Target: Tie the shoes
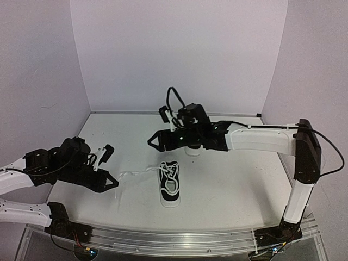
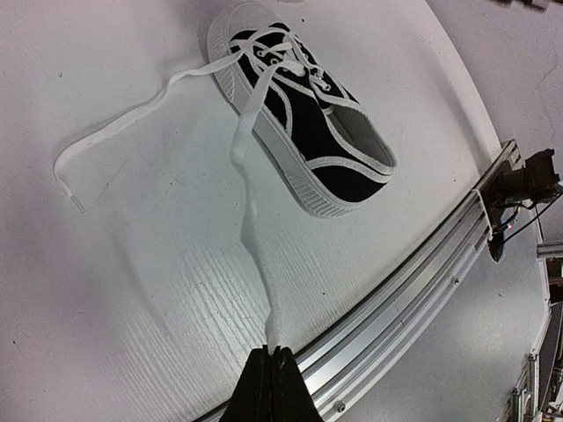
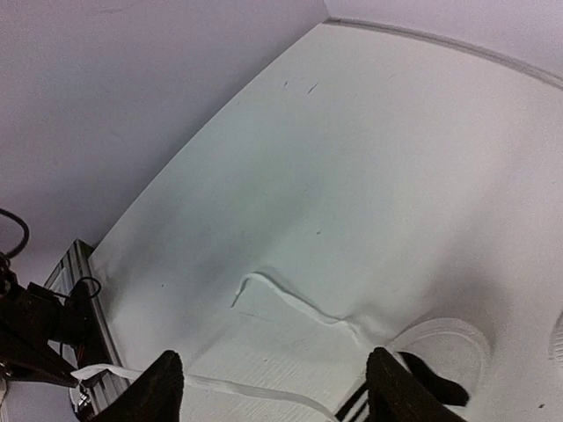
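Count: 2 shoes, one sneaker [image 1: 170, 185] in full view, second shoe [image 1: 191, 151] mostly hidden just behind it. 2 lace tails left of the sneaker: first lace tail [image 2: 114, 127], second lace tail [image 2: 255, 224]. 2 arms, 2 claws: left claw [image 1: 115, 184], right claw [image 1: 150, 141]. 1 bench [image 1: 239, 185].

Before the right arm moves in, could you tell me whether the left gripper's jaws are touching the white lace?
Touching. The left wrist view shows the white lace running from the sneaker into the left gripper, whose jaws are shut on it.
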`<state>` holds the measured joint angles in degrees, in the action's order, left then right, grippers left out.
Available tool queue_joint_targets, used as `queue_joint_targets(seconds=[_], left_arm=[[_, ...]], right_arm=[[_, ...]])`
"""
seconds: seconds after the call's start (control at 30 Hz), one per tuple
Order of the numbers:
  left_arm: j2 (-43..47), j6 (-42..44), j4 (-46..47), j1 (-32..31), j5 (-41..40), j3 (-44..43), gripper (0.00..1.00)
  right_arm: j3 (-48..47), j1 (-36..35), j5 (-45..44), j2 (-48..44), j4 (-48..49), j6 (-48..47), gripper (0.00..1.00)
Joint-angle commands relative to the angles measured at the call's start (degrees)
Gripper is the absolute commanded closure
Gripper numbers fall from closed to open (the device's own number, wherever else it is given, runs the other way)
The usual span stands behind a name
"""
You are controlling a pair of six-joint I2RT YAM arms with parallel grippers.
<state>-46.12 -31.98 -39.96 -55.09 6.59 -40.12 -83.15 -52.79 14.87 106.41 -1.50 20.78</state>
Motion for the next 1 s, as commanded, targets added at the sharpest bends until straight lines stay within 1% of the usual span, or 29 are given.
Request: queue_joint_targets(seconds=[0.0,0.1,0.27,0.53,0.63,0.7,0.8,0.9,0.97], left_arm=[[-5.3,4.8,6.3,-0.2,3.7,-3.1,1.0],[-9.2,6.3,7.0,-0.2,3.3,-4.6,1.0],[-11.8,6.9,9.1,-0.2,2.8,-6.4,1.0],[-16.9,3.7,17.8,-0.2,1.7,-7.2,1.0],[-19.4,2.9,20.3,-0.1,1.5,-7.9,1.0],[-20.3,2.1,21.8,-0.1,0.3,-8.1,1.0],[-21.1,0.6,23.9,0.1,-2.5,-8.7,1.0],[-22.3,-2.2,27.0,1.1,-5.0,-9.8,1.0],[-24.1,-4.3,29.0,1.9,-6.7,-11.2,1.0]], right_arm=[[1.5,2.6,1.0,-1.1,-6.3,-2.0,0.41],[0.1,2.8,2.0,1.8,-7.7,-2.4,0.44],[-2.5,2.8,3.6,7.2,-8.6,-2.5,0.48],[-2.9,3.1,4.0,11.4,-9.1,-2.8,0.5],[-2.6,3.3,4.2,11.4,-9.1,-2.9,0.64],[-2.3,3.3,4.7,10.8,-9.1,-3.4,0.79],[-1.6,3.3,6.0,9.3,-8.8,-4.7,0.93],[0.3,3.4,7.1,6.9,-7.6,-5.9,0.99],[1.9,3.3,7.9,4.8,-6.4,-6.5,1.0]])
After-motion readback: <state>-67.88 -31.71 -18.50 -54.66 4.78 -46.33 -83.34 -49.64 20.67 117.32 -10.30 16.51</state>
